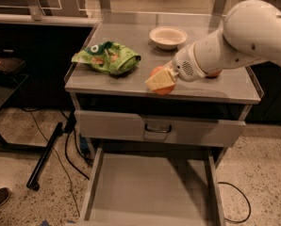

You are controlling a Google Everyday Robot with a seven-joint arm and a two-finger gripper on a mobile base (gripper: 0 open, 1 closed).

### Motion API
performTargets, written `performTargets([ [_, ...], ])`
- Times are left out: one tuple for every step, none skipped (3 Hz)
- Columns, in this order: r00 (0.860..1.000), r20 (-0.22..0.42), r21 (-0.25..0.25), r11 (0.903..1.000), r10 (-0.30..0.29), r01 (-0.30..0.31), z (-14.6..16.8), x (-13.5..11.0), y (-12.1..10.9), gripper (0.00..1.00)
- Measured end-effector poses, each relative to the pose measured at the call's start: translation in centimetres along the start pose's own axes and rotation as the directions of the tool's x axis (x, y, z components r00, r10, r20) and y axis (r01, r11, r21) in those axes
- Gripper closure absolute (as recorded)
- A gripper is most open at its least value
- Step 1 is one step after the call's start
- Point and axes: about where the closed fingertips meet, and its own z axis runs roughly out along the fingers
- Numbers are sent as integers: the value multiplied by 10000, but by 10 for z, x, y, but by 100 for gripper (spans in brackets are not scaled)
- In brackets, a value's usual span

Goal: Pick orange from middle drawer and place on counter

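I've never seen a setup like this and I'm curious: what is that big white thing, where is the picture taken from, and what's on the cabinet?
The white thing is a robot arm reaching in from the right. Its gripper, two pinching fingers, is shut on the orange at the front edge of the counter, the cabinet's grey top. The single camera looks down from in front. On the counter lie a green snack bag and a white bowl. Below, the middle drawer is pulled out, its visible bottom bare.
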Motion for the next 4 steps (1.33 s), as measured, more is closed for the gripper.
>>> performTargets([
  [10000, 51, -314, 9995, -80, 81, 11, -15, -9, 100],
  [9998, 23, -588, 9981, -181, 182, 20, -24, -15, 100],
  [9999, -47, -830, 9965, -132, 128, 33, -23, -20, 100],
  [10000, -57, -1035, 9946, -77, 71, 47, -14, -26, 100],
])
